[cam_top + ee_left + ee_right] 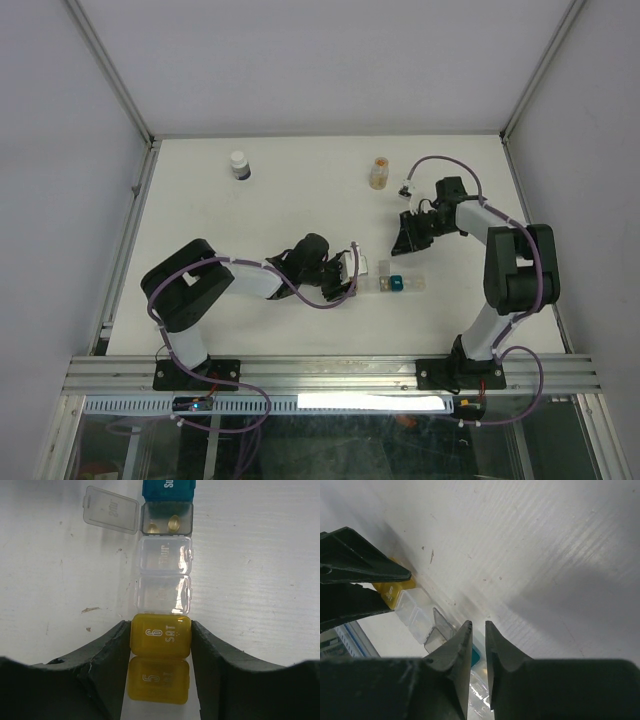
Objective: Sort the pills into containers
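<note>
Yellow container seemingly clamped in left pincer.

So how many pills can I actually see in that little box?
2, both in the open compartment of the strip, seen from the left wrist: the left pill and, beside it, the right pill. The closed compartments may hide more.

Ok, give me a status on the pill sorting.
Done: two pills lie in the open clear compartment. In hand: the left gripper is clamped on the yellow compartment, its lid shut; the right gripper hangs empty nearby. Left: the teal compartment and two more clear compartments are shut, their contents unclear.
</note>
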Robot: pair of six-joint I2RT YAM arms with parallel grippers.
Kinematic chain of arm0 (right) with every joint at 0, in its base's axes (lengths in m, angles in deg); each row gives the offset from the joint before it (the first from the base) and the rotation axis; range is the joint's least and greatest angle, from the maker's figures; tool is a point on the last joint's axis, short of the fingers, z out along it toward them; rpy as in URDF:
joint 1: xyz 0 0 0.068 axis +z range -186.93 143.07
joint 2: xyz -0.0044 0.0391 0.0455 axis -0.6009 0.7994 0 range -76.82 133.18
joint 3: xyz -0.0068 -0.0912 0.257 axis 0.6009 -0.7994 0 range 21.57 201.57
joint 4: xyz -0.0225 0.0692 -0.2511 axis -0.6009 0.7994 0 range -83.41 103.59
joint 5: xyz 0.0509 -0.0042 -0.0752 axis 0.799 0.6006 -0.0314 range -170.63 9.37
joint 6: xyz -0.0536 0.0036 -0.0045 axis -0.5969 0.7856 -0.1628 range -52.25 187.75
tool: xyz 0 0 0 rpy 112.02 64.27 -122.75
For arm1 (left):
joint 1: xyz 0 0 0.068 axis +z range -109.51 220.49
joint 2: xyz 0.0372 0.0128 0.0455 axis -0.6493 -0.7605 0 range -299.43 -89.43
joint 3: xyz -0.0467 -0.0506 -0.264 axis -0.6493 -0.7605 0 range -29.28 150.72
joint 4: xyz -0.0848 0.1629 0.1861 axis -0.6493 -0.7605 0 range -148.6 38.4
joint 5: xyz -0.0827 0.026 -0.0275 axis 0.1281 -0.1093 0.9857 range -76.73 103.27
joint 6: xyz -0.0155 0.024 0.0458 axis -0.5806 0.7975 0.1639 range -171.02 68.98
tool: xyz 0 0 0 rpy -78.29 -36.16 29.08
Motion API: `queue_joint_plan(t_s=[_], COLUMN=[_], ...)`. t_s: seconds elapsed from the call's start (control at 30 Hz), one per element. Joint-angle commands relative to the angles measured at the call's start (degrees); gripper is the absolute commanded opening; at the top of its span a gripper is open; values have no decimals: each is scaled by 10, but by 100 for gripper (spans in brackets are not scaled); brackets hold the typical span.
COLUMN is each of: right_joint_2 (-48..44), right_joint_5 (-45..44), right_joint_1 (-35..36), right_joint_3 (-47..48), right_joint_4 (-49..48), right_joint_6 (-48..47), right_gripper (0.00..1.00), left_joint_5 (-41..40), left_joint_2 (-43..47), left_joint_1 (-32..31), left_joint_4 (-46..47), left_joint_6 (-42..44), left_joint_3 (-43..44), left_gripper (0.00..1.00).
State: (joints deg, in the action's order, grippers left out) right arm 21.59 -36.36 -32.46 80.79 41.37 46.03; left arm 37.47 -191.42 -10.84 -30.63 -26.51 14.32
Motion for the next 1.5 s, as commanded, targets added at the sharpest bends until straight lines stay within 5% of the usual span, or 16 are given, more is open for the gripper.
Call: queue_joint_plan(t_s=[0.0,0.2,0.83,1.17,1.47], right_joint_2=[7,17,-35,-62,-117], right_joint_5=[-13,-6,80,-39,-24], right_joint_1=[11,23,46,97,101], right_joint_3=[22,26,34,-19,-28], right_joint_4=[-14,3,190,148,124], right_joint_6=[9,-7,-205,-180,-179], right_gripper=[16,12,7,7,6], left_joint_5=[19,19,16,17,17], left_joint_2=[-1,-4,-4,-5,-5], left_joint_1=[-2,-2,-2,-2,-2], left_joint_4=[4,-3,-11,-11,-11], left_joint_6=[18,16,11,9,8], left_joint_3=[21,27,32,33,33], left_gripper=[49,38,33,32,32])
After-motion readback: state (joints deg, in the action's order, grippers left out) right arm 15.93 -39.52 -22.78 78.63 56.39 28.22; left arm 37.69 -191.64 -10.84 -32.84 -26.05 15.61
